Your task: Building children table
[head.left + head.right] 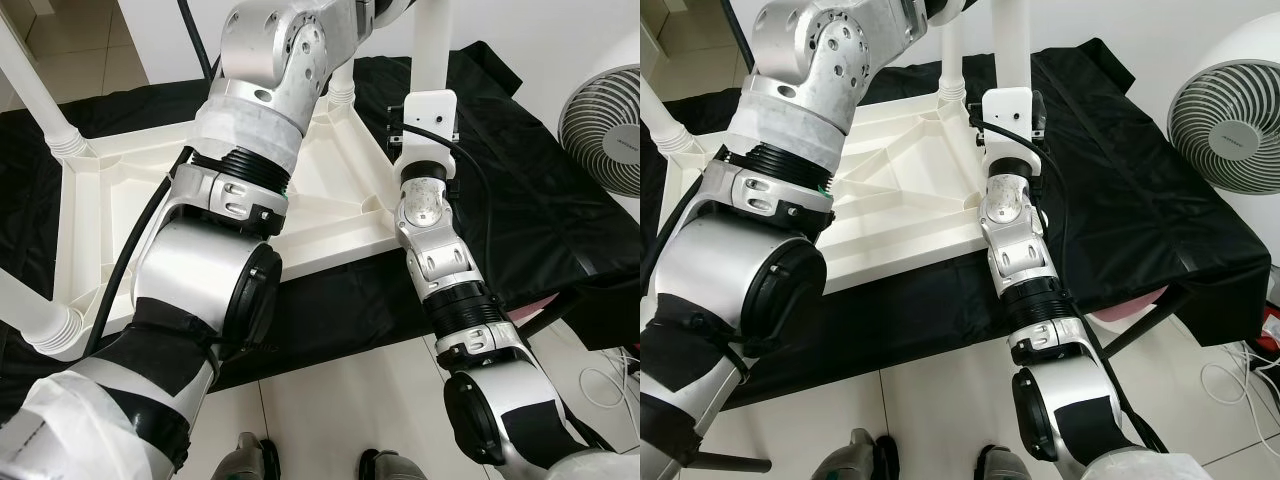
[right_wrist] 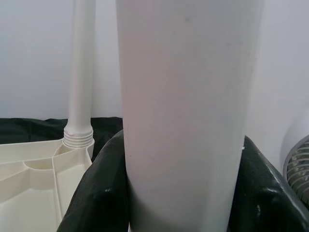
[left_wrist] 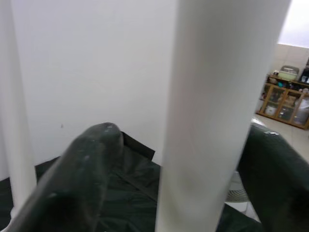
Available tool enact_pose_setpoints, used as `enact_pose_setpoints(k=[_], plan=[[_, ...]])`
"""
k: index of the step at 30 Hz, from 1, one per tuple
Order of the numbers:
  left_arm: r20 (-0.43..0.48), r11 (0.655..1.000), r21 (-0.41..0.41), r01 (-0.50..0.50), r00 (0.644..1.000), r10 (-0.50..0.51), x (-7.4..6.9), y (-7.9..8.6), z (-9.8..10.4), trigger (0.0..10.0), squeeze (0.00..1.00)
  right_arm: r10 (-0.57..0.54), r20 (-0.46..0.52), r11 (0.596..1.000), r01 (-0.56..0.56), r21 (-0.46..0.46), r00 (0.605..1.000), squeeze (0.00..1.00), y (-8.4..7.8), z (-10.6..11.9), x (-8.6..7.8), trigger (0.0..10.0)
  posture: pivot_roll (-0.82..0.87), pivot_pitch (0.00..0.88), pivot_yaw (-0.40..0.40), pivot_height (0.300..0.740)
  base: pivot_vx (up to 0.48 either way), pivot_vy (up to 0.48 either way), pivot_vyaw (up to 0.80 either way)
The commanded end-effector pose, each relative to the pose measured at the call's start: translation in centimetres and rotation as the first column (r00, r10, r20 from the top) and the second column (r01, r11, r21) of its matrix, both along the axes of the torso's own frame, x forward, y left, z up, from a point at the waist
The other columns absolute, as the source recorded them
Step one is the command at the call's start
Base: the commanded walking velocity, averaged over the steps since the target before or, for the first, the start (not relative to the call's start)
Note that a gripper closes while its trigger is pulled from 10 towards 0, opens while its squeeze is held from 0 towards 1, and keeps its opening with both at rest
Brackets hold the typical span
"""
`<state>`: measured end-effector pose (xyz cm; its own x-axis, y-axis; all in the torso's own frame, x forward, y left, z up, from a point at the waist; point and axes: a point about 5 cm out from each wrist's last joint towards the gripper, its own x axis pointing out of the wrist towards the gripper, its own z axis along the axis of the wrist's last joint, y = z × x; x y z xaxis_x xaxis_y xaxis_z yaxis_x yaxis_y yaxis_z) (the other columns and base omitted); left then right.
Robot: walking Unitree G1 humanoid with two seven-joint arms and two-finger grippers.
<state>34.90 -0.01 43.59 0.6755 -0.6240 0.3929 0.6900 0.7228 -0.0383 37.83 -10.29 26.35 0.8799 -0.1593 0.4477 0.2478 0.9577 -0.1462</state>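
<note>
My right gripper (image 2: 186, 193) is clamped on a white table leg (image 2: 188, 111), a black finger pressed against each side of the smooth round tube. My left gripper (image 3: 193, 179) straddles the same leg higher up, its fingers (image 3: 82, 174) spread to either side of it with a gap showing. The cream plastic table top (image 1: 330, 190) lies upside down on a black cloth (image 1: 1140, 200), its ribbed underside facing up, with other white legs (image 1: 40, 100) standing in ridged corner sockets. A fan (image 1: 1225, 125) stands beside the cloth.
</note>
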Motion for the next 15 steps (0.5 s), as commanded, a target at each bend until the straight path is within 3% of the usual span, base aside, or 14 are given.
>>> enact_pose_setpoints(k=[1, 2, 3, 7, 8, 9, 15], plan=[[0.053, 0.989, 0.074, 0.125, 0.990, -0.129, -0.8, -0.3, -0.2, 10.0, 1.00, -0.006, 0.004, 1.000, 0.006, 0.015, 1.000, 0.00, 0.0, 0.2, 0.0, 10.0, -0.09, 0.118, 0.053, 0.740, 0.000, 0.000, 0.00], [0.053, 0.989, 0.074, 0.125, 0.990, -0.129, -0.8, -0.3, -0.2, 10.0, 1.00, -0.006, 0.004, 1.000, 0.006, 0.015, 1.000, 0.00, 0.0, 0.2, 0.0, 10.0, -0.09, 0.118, 0.053, 0.740, 0.000, 0.000, 0.00], [0.056, 0.989, 0.091, 0.117, 0.991, -0.122, -0.7, -0.2, -0.5, 10.0, 0.91, -0.008, 0.003, 1.000, 0.008, 0.019, 1.000, 0.00, -0.1, 0.1, 0.1, 10.0, -0.09, 0.118, 0.053, 0.740, 0.000, 0.000, 0.00], [0.054, 0.988, 0.101, 0.115, 0.991, -0.121, -0.7, 0.0, -0.7, 10.0, 0.89, -0.010, 0.000, 1.000, 0.010, 0.025, 1.000, 0.00, -0.2, 0.1, 0.1, 10.0, -0.09, 0.118, 0.053, 0.740, 0.000, 0.000, 0.00], [0.050, 0.987, 0.111, 0.118, 0.991, -0.124, -0.7, 0.1, -1.0, 10.0, 0.21, -0.016, -0.005, 0.999, 0.017, 0.038, 1.000, 0.00, -0.4, 0.0, 0.1, 10.0, -0.09, 0.120, 0.055, 0.740, 0.000, 0.000, 0.00], [0.049, 0.984, 0.125, 0.127, 0.990, -0.134, -0.8, 0.2, -1.1, 10.0, 0.00, -0.025, -0.012, 0.998, 0.026, 0.055, 1.000, 0.00, -0.8, -0.1, 0.2, 10.0, -0.09, 0.120, 0.055, 0.740, 0.000, 0.000, 0.00], [0.057, 0.978, 0.162, 0.135, 0.988, -0.146, -1.1, -0.1, -1.4, 10.0, 0.00, -0.056, -0.022, 0.994, 0.057, 0.098, 0.998, 0.00, -2.0, -0.2, 0.2, 10.0, -0.09, 0.120, 0.053, 0.740, 0.000, 0.000, 0.00]])
